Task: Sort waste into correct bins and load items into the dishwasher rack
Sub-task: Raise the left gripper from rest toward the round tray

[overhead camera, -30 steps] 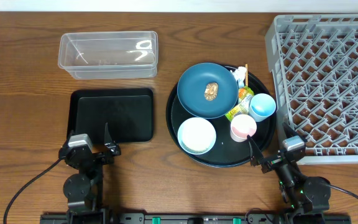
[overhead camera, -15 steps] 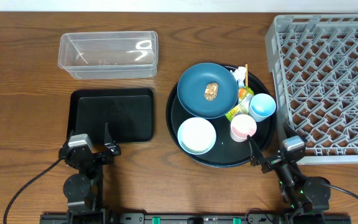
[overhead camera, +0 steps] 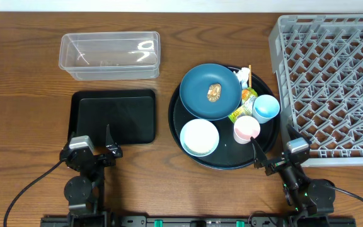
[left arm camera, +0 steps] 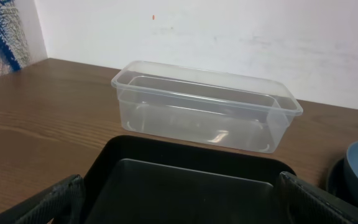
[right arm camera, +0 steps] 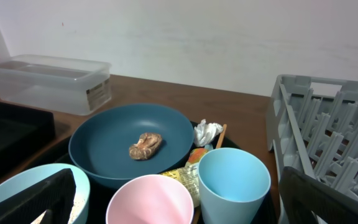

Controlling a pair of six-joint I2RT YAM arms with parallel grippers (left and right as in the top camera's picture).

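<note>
A small brown food lump (overhead camera: 214, 92), knobbly in shape, lies near the middle of a large, smooth dark blue plate (overhead camera: 197, 101). The plate rests on the far-left part of a round black tray (overhead camera: 229, 156), slightly overhanging its rim. Just right of the plate, a crumpled white tissue (overhead camera: 241, 77) and a thin wooden chopstick (overhead camera: 249, 70) sit at the tray's far edge. A glossy green, yellow and orange printed wrapper (overhead camera: 244, 104) is wedged between the plate and two small upright cups. These are a light blue cup (overhead camera: 266, 108) and, nearer the robot, a pink cup (overhead camera: 246, 129). A round white bowl (overhead camera: 199, 137) stands at the tray's near left.

Left of this, on the wood-grain table (overhead camera: 30, 126), lies a shallow black rectangular tray (overhead camera: 113, 116) with rounded corners. Beyond it is a clear plastic tub (overhead camera: 68, 57). At the right stands a grey plastic rack (overhead camera: 333, 82) with a lattice floor and openwork sides.

The left end effector (left arm camera: 179, 180) sits just before the black rectangular tray. Its dark fingers (left arm camera: 48, 202) are spread wide and hold nothing. The right end effector (right arm camera: 176, 177), facing the cups, is likewise spread wide and holds nothing.

Nothing has moved since the pictures half a second and one second earlier.
</note>
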